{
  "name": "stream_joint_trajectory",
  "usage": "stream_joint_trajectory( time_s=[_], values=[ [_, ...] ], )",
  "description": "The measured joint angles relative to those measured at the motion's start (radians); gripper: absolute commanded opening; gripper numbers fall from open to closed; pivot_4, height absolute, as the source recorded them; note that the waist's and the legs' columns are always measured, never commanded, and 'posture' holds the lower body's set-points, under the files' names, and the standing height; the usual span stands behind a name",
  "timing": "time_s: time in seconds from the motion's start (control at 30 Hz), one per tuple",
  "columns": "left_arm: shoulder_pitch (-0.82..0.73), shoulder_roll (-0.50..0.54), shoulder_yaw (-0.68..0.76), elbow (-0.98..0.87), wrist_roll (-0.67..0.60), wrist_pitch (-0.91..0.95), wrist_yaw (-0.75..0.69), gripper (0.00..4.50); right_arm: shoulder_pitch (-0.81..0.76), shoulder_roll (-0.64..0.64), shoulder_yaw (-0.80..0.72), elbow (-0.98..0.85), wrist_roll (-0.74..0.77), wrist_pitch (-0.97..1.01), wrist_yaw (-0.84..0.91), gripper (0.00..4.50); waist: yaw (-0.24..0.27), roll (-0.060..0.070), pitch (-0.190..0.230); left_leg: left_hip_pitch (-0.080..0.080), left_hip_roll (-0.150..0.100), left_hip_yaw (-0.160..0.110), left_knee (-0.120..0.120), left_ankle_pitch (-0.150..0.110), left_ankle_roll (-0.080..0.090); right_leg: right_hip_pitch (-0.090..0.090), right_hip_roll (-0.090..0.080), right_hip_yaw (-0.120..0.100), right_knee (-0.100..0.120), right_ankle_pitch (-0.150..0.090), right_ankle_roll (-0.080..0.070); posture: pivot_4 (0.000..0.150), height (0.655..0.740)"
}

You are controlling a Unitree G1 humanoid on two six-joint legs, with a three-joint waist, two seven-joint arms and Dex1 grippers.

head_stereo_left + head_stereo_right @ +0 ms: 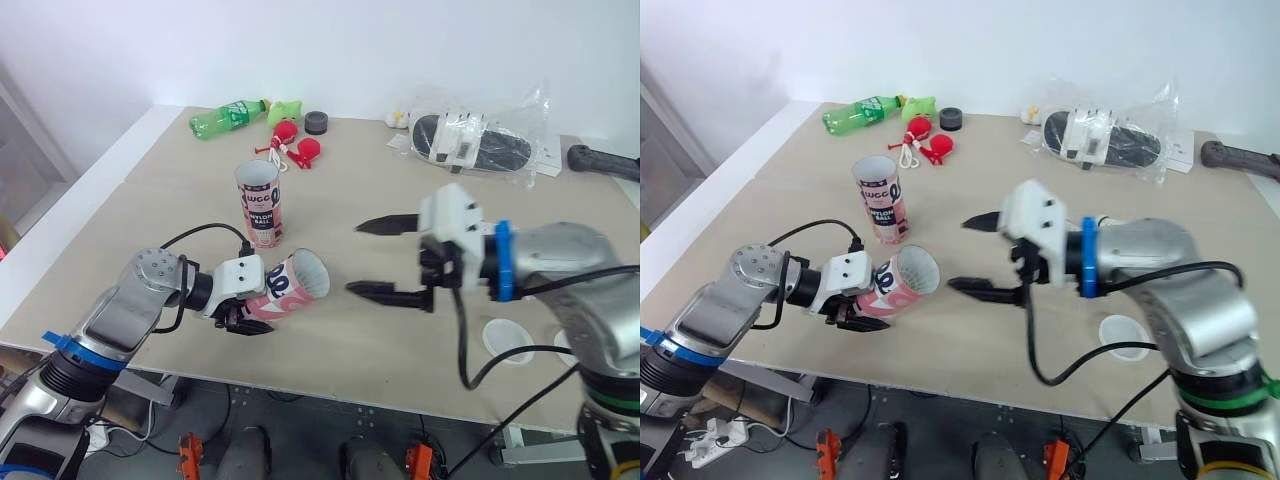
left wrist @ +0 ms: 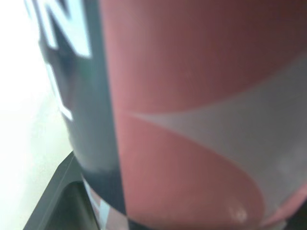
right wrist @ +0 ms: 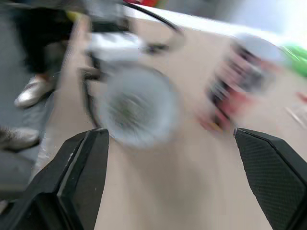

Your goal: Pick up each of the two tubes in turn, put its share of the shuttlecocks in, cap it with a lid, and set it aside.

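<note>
From the head views, the left hand [image 1: 241, 319] is pinched round the closed end of the held tube [image 1: 293, 286], low over the near part of the bench [image 1: 140, 210]. This tube is tilted, its open mouth raised and turned toward the right hand [image 1: 354, 258]. The inside of the mouth shows pale, and I cannot tell what it holds. Its wrap is pink-red and white with dark lettering. The standing tube [image 1: 261, 204] is upright on the bench just behind the held one, apart from it. Its top is open, its label is red, dark and white, and its inside is hidden. The right hand hovers above the bench facing the held tube's mouth, near it but not touching, with its two black fingers spread wide. Two white lids [image 1: 1123, 336] lie flat near the front edge, under the right arm. At the far side lie a green bottle [image 1: 226, 118] on its side and a clear bag [image 1: 482, 141] with dark footwear inside.

In the left wrist view, the held tube's side sits close up: pink-red with a pale grey curve and a dark band with white letters.

In the right wrist view, the fingers [image 3: 73, 184] stand far apart. Between them the held tube's round mouth is blurred grey, and the standing tube is off to one side.
</note>
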Motion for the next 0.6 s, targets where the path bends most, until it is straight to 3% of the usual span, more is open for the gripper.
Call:
stream_joint_trajectory(
  time_s=[0.2,0.23,0.33,0.53,0.6],
  values=[
    [-0.009,-0.012,-0.001,0.025,0.002,-0.003,-0.002,3.02,0.048,-0.048,-0.044,0.004,0.011,-0.002,0.006,4.47,-0.001,0.001,0.000,0.001,0.000,0.000,0.000,0.000,0.001,0.000,0.000,0.000,0.000,0.000,0.000,0.150,0.7400],
    [-0.013,-0.017,-0.001,0.032,0.002,-0.004,-0.002,3.02,0.025,-0.048,-0.035,0.007,0.014,-0.005,0.008,4.24,-0.001,0.002,0.000,0.001,0.000,0.001,0.000,0.000,0.001,0.000,-0.001,0.000,0.000,0.000,0.000,0.150,0.7400],
    [-0.026,-0.031,-0.007,0.051,0.006,-0.011,-0.009,3.02,-0.084,-0.042,0.043,0.014,0.019,-0.019,0.028,3.21,-0.001,0.002,0.000,0.001,-0.001,0.002,0.000,0.001,0.001,0.000,-0.003,0.000,0.000,0.000,0.000,0.150,0.7400],
    [-0.045,-0.048,-0.018,0.072,0.012,-0.025,-0.020,3.02,-0.333,0.002,0.308,0.113,-0.076,-0.096,0.132,0.21,-0.001,0.002,0.000,0.000,-0.005,0.007,-0.001,0.001,0.002,-0.001,-0.012,-0.003,0.000,0.000,0.000,0.150,0.7400],
    [-0.050,-0.053,-0.023,0.074,0.014,-0.027,-0.021,3.02,-0.397,0.020,0.398,0.161,-0.143,-0.140,0.176,0.09,0.001,0.001,0.000,-0.001,-0.007,0.007,-0.001,0.002,0.003,-0.001,-0.014,-0.004,0.000,0.000,0.000,0.150,0.7400]
  ],
)
